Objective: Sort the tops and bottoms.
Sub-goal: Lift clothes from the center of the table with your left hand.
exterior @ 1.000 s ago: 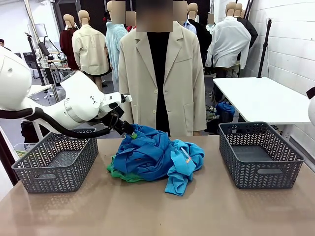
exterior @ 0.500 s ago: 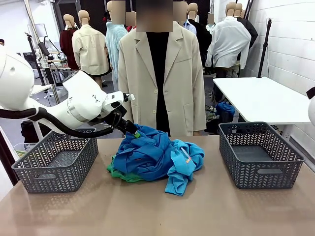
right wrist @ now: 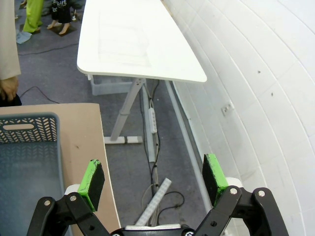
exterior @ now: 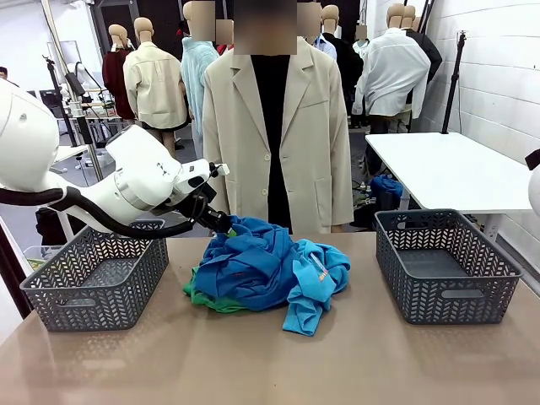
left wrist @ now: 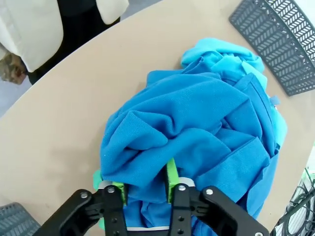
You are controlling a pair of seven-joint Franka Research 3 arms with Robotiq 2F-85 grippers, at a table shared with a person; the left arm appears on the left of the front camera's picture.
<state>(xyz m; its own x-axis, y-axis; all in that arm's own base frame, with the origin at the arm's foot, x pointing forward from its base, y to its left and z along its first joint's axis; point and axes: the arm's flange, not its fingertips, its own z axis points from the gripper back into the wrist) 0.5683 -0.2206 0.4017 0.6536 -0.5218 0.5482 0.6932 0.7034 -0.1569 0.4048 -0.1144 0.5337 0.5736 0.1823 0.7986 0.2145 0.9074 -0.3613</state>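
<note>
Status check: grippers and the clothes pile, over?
Left gripper pinching a fold of the royal blue top. Right gripper open, off the table edge. Green bottoms buried underneath.

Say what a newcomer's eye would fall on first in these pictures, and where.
A heap of blue tops lies mid-table, with green bottoms peeking out at its near left edge. The left gripper grips a fold at the heap's far left side. A grey left basket and right basket flank the heap.
</note>
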